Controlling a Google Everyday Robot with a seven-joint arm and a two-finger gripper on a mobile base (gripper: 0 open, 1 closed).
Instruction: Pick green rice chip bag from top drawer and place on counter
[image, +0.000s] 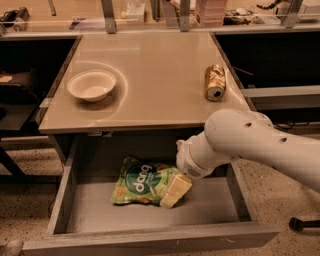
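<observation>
One green rice chip bag (142, 181) lies flat on the grey floor of the one open top drawer (210, 214), left of centre in the lower half of the frame, its dark green circle with white lettering facing up. One gripper (175, 191), a cream-coloured tip at the end of a single white arm (250, 145) that reaches in from the right edge, sits down inside the drawer and overlaps the bag's right edge. Whether the claw is apart or together cannot be told from this angle, nor whether it has any hold on the pouch. Above the drawer spreads one counter (155, 65), a glossy beige-grey top filling the middle of the frame. It carries two things, well apart: one pale bowl (91, 85) upright at the left, and one gold can (215, 81) lying on its side at the right, its round end turned toward the camera. Dark recesses flank the counter on both sides. A cluttered ledge runs along the top of the frame. A speckled floor (25, 200) shows at lower left and lower right.
</observation>
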